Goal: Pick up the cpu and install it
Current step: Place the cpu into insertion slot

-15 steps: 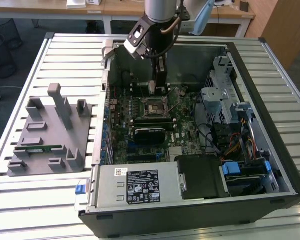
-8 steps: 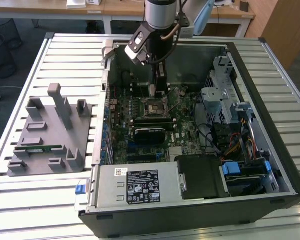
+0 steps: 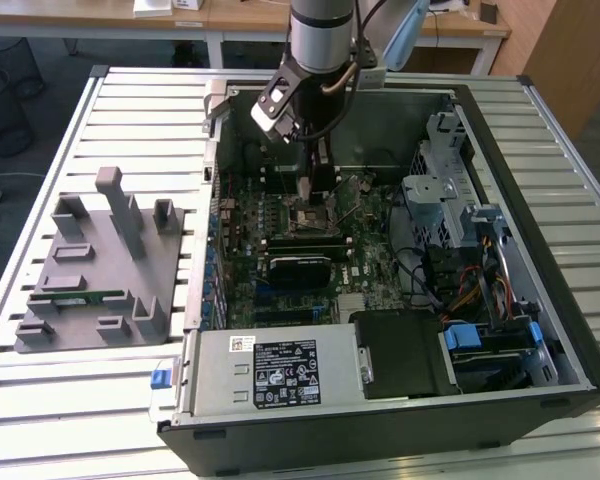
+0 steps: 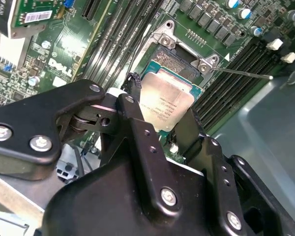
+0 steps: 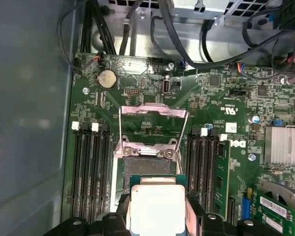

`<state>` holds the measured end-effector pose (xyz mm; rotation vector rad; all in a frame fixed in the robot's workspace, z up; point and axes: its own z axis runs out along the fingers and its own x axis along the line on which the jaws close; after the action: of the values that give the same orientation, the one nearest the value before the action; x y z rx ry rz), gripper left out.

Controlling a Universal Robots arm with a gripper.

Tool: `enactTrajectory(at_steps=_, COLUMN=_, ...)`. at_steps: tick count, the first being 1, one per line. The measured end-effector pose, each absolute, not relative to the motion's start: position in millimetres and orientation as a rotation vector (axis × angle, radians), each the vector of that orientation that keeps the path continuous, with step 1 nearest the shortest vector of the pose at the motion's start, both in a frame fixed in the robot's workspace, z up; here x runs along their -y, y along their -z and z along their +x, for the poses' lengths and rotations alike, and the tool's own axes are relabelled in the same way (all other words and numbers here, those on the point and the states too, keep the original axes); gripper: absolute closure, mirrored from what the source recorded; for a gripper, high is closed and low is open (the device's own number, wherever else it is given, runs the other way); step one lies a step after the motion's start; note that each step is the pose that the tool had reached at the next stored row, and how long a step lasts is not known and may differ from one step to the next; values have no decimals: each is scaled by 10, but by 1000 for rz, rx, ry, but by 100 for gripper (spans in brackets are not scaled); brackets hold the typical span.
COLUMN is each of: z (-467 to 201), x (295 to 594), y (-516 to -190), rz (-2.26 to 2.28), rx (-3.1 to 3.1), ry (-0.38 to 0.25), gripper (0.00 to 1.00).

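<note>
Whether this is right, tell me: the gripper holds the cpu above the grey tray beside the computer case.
Wrong place: the gripper holds the cpu above the open socket inside the computer case, as the first wrist view shows.

The cpu [image 5: 157, 209] sits in the claw [image 3: 305, 188], the socket [image 5: 146, 166] just beneath; the tray [image 3: 90, 270] lies well apart on the counter [image 3: 130, 100].
</note>
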<state>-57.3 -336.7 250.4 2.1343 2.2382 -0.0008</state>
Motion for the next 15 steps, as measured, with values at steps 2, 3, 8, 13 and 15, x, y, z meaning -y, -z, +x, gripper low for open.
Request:
enactTrajectory(at_steps=2, z=-571, x=3365, y=-2468, rz=2135, rx=-2239, ry=2, gripper=47)
enactTrajectory(at_steps=3, z=-570, x=3363, y=-2449, rz=2135, rx=-2239, ry=2, gripper=47)
enactTrajectory(at_steps=8, z=-568, x=3362, y=-2381, rz=2137, rx=-2237, ry=3, gripper=47)
enactTrajectory(at_steps=13, z=-568, x=3362, y=-2359, rz=2140, rx=-2235, ry=3, gripper=47)
enactTrajectory(at_steps=15, z=-568, x=3362, y=-2347, rz=2141, rx=-2234, ry=3, gripper=47)
